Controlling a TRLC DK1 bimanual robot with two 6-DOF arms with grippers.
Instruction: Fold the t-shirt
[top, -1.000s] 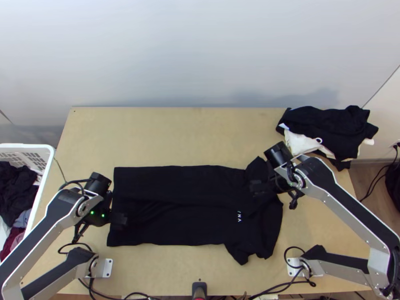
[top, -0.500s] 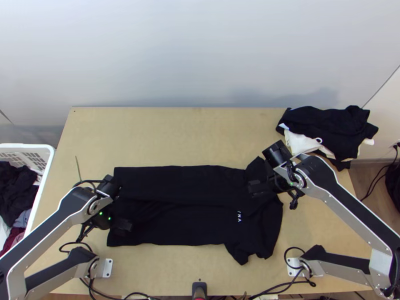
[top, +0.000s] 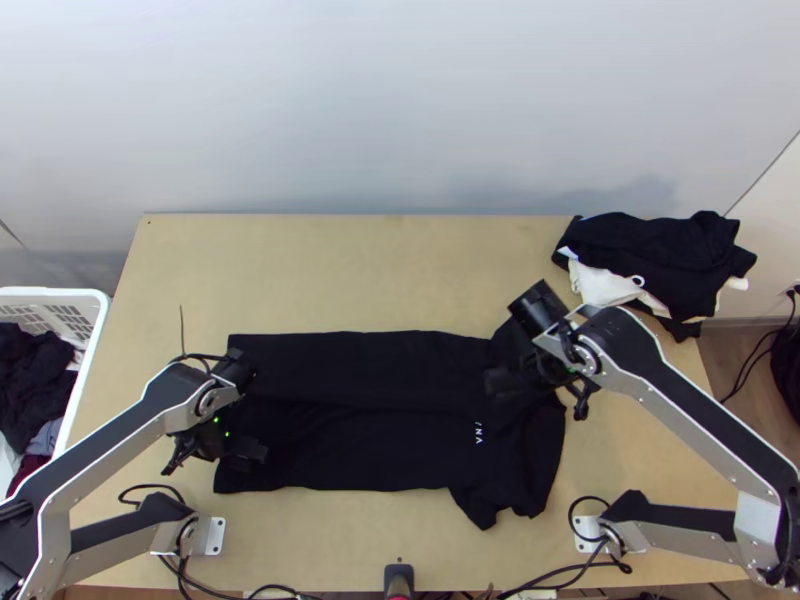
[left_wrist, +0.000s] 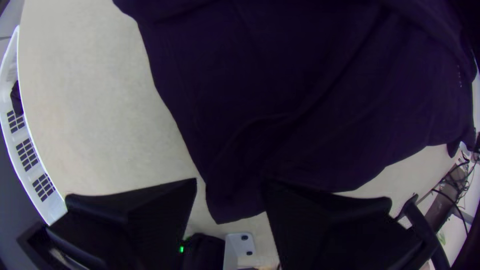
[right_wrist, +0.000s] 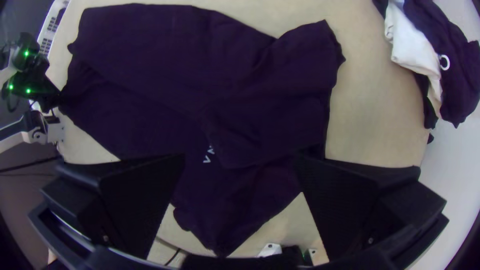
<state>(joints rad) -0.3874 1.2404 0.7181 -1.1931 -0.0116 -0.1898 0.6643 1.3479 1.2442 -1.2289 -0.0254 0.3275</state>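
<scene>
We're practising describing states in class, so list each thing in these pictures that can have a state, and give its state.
T-shirt: partly folded, one side laid over its front
Left hand: open
Right hand: open
Clothes pile: loosely stacked, black over white
White basket: holding clothes

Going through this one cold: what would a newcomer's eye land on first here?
Probably the black t-shirt, stretched across the middle of the light wooden table, one long side folded over. Next, the two open pincers, the left pincer over the hem end and the right pincer over the shoulder end. After that, the pile of dark and white clothes at the table's far right corner.
</scene>
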